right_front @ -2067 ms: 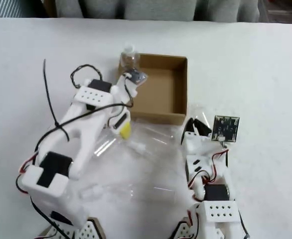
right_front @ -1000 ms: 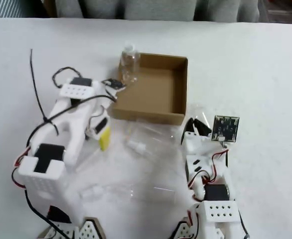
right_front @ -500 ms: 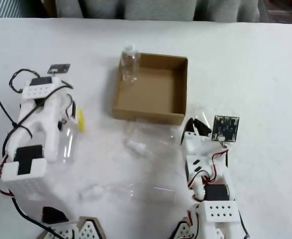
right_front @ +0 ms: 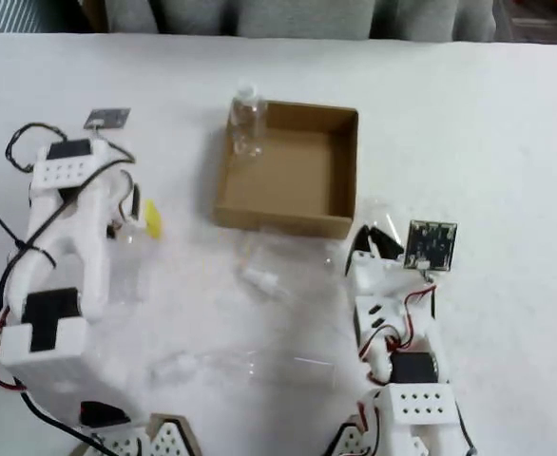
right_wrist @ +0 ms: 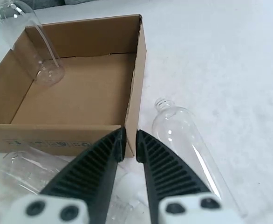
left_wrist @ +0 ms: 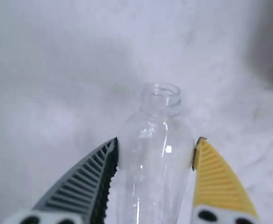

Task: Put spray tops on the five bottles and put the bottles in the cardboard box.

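1. The left gripper (left_wrist: 156, 140) is closed on a capless clear bottle (left_wrist: 155, 163). The grey finger (left_wrist: 90, 182) and the yellow finger (left_wrist: 215, 182) are set against its opposite sides, and the open neck projects beyond the fingertips.
2. In the high view, this bottle is seen beneath the left arm on the white table (right_front: 469, 114), well apart from the cardboard box (right_front: 283, 220).
3. The right gripper (right_wrist: 129, 133) is closed to a thin slit, and nothing is held.
4. It is positioned just before the box's near corner. A second capless bottle (right_wrist: 187, 135) lies just beside it.
5. An upright bottle (right_wrist: 36, 51) is located in a far corner inside the box.
6. A white spray top (right_front: 259, 280) lies between the arms.
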You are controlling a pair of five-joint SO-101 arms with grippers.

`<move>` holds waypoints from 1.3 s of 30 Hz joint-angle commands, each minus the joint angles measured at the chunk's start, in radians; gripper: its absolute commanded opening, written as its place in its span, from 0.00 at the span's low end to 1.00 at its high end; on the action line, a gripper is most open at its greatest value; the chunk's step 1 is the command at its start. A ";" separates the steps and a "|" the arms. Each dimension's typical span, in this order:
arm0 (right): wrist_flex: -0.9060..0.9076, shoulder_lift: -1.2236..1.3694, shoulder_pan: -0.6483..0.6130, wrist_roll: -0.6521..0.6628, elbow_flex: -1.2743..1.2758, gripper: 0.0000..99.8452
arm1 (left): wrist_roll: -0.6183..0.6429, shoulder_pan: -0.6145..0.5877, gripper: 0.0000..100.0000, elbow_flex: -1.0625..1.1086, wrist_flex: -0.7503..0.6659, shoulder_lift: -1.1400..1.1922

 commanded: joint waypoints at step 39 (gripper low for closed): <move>-0.019 -0.008 -0.005 0.005 0.020 0.02 | -0.399 0.028 0.34 -0.319 0.169 0.186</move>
